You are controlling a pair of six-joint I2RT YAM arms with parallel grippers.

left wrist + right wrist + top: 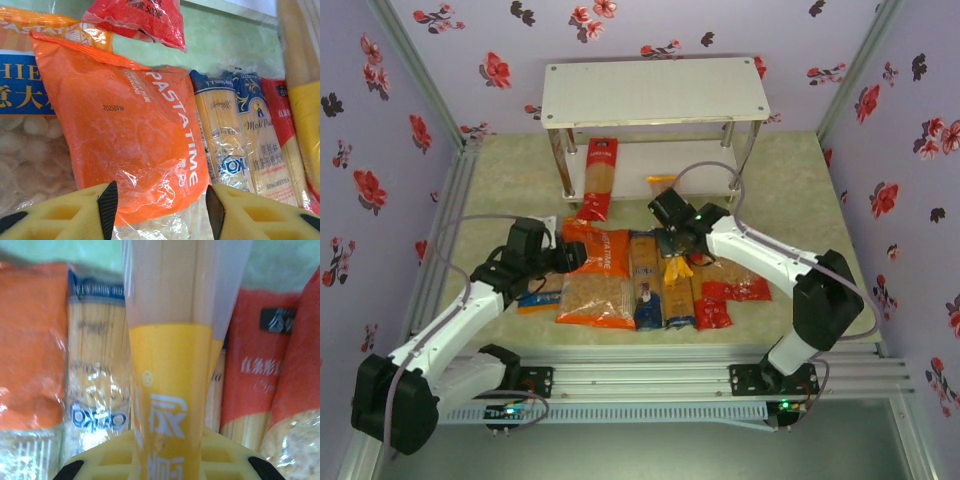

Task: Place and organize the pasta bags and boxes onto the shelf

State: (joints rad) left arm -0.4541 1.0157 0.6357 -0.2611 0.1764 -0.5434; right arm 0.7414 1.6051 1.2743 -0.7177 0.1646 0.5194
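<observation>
My right gripper is shut on the yellow-orange spaghetti pack, which rises lifted above the row of packs on the table. That pack also stands at the right edge of the left wrist view. My left gripper is open just over the orange bag, a finger on each side of its clear window end. A blue bag lies partly under the orange one. One red pack leans at the lower board of the shelf.
Beside the orange bag lie a dark blue pack and a tan-and-blue pack. A red pack and a red bag lie to their right. Flowered walls close in three sides. A metal rail runs along the near edge.
</observation>
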